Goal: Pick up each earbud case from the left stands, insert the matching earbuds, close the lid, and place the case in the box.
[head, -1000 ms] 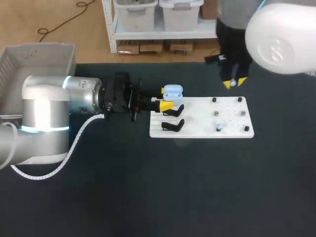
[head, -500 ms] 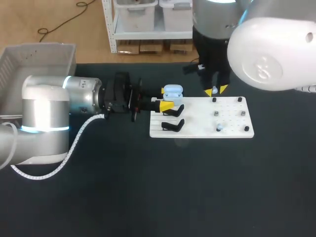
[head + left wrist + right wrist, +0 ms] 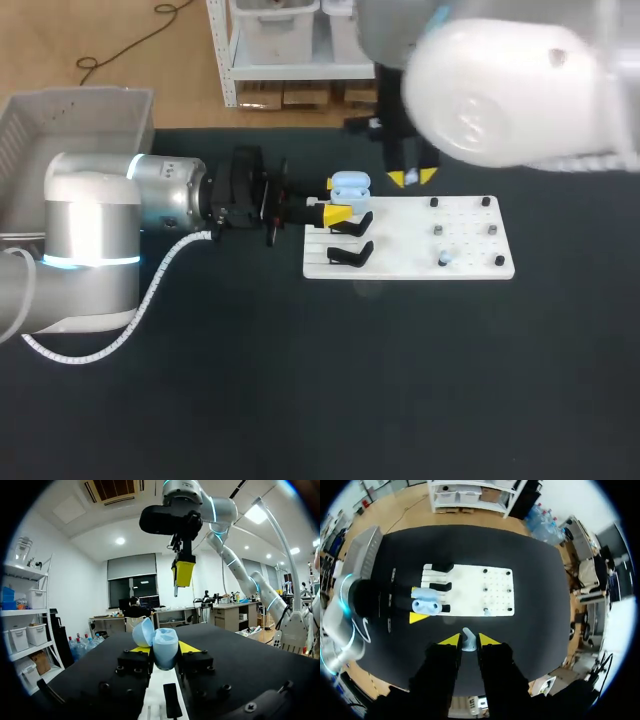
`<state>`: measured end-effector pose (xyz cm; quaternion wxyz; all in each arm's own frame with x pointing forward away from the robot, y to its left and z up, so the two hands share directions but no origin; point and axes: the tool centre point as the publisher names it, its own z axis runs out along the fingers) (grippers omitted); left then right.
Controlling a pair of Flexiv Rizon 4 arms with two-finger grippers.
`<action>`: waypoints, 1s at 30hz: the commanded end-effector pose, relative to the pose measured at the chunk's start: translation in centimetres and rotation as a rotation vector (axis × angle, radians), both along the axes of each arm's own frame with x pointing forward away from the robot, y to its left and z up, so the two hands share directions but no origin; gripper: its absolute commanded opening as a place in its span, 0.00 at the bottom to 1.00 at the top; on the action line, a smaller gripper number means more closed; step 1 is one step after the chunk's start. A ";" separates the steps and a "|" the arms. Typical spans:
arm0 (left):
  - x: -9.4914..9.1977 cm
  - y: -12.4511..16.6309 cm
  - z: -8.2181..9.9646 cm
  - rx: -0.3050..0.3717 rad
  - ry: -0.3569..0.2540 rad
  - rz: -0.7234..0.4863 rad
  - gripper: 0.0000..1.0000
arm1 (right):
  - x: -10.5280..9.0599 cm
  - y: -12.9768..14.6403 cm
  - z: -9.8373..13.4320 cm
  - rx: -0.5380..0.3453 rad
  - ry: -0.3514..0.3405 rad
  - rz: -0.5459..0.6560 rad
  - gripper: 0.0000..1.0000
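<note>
A light blue earbud case (image 3: 350, 185) with its lid open sits at the white board's (image 3: 410, 262) far left corner, and my left gripper (image 3: 338, 213) is shut on it. In the left wrist view the case (image 3: 165, 647) stands between the yellow tips with the lid (image 3: 144, 631) tilted back. My right gripper (image 3: 410, 178) hangs just right of the case, above the board's far edge. It is shut on a small pale blue earbud (image 3: 468, 636). From the left wrist view the right gripper (image 3: 183, 573) hangs above and beyond the case. Another earbud (image 3: 443, 258) stands on a peg.
Three black stands (image 3: 350, 254) are on the board's left part, and small dark pegs (image 3: 486, 202) dot its right part. A grey box (image 3: 60, 130) stands at the table's far left. The dark table (image 3: 330, 380) stretches in front of the board.
My right arm has swung left along the board's far edge, from near its right end to just beside the case, earbud still held. The left arm and case have not moved.
</note>
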<state>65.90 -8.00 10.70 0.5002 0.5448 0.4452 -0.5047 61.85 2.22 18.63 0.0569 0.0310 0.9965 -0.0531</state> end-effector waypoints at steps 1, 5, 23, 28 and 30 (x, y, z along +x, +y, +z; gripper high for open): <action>0.1 0.0 -0.2 -0.004 0.000 -0.001 0.00 | 2.0 2.3 -0.1 -0.054 0.103 -0.129 0.00; -0.1 0.0 -0.4 0.000 -0.003 -0.003 0.00 | 2.1 2.4 -0.5 -0.060 0.115 -0.176 0.00; -0.1 -1.8 -1.5 0.023 -0.040 -0.016 0.00 | 1.8 2.0 -1.0 -0.067 0.120 -0.196 0.00; 0.1 -1.9 -1.4 0.020 -0.046 0.000 0.00 | 1.8 2.3 -1.1 -0.073 0.129 -0.246 0.00; 0.1 -1.9 -1.5 0.022 -0.052 0.003 0.00 | 1.8 2.4 -1.0 -0.082 0.136 -0.272 0.00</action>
